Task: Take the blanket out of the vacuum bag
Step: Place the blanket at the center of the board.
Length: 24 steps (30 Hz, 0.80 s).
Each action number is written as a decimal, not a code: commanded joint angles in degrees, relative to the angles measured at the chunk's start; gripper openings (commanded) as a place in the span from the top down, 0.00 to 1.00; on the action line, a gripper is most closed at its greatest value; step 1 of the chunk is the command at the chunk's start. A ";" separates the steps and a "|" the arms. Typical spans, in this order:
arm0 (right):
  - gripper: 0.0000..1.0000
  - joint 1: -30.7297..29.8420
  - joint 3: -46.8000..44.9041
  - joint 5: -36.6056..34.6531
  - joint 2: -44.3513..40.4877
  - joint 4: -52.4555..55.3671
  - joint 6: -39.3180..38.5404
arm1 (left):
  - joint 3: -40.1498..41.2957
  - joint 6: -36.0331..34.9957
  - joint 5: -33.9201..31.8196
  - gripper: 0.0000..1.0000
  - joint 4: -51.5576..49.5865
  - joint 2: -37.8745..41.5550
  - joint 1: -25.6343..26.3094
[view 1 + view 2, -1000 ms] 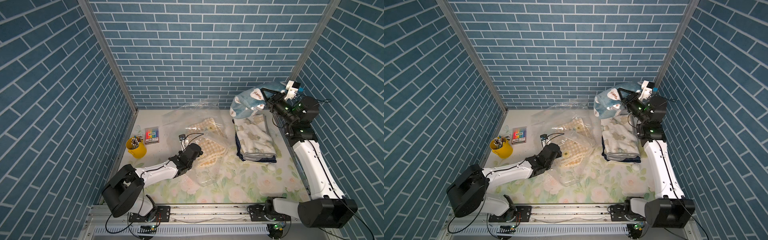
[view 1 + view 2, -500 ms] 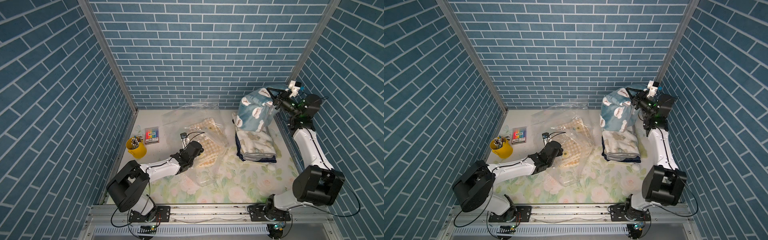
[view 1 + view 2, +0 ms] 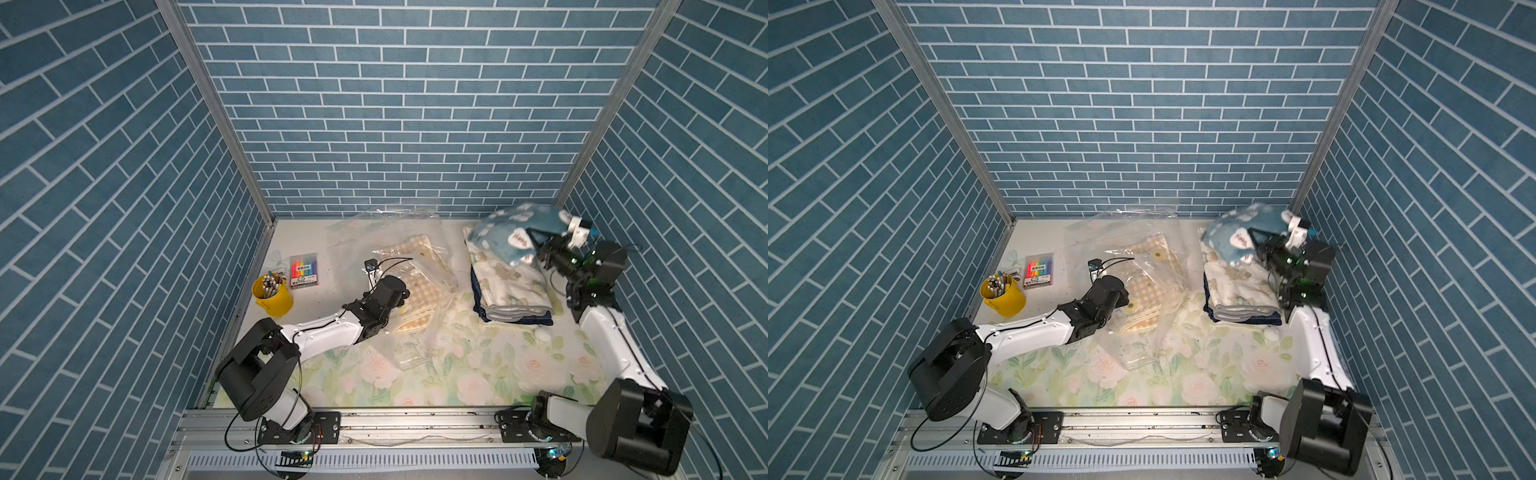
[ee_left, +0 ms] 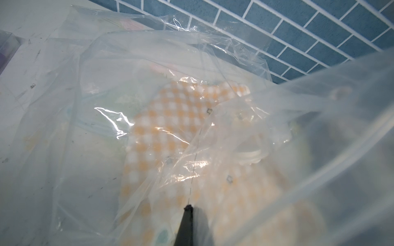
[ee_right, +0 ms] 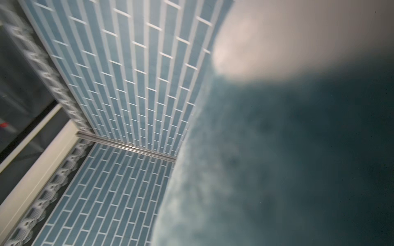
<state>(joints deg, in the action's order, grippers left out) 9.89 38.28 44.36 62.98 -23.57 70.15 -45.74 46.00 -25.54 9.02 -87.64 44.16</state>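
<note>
In both top views the right gripper [image 3: 540, 245] is closed on a blue fleece blanket with white clouds [image 3: 505, 232], outside the plastic, just above a pile of folded blankets [image 3: 511, 291]. In the left wrist view the left gripper [image 4: 188, 208] pinches the crinkly transparent vacuum bag [image 4: 149, 64], an orange-checked cloth [image 4: 168, 119] inside it just ahead of the tips. The right wrist view shows blurred fleece close by; I judge only the putting down is left.
</note>
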 commanded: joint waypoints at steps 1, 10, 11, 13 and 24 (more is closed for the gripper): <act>1.00 -1.99 -15.07 -8.19 -9.04 1.68 -3.14 | 3.18 0.95 1.12 1.00 0.18 1.29 -0.35; 0.86 -1.98 -20.31 -6.72 -18.74 11.92 -6.79 | 6.46 1.75 1.74 1.00 0.12 6.48 -0.30; 0.70 -1.98 -20.97 -6.51 -18.90 12.29 -6.59 | 6.69 1.67 1.59 1.00 0.20 7.04 -0.30; 0.56 -1.89 -21.73 -5.18 -19.27 13.01 -6.54 | 6.89 1.64 1.56 1.00 -0.03 7.71 -0.30; 0.30 -1.65 -20.23 -3.80 -29.84 41.07 -16.74 | 10.01 1.21 1.55 1.00 0.70 11.63 -0.30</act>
<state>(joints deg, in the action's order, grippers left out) 8.14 17.06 39.29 35.66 6.52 58.72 -37.17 47.57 -23.88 9.85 -77.32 44.16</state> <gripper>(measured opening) 0.693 0.053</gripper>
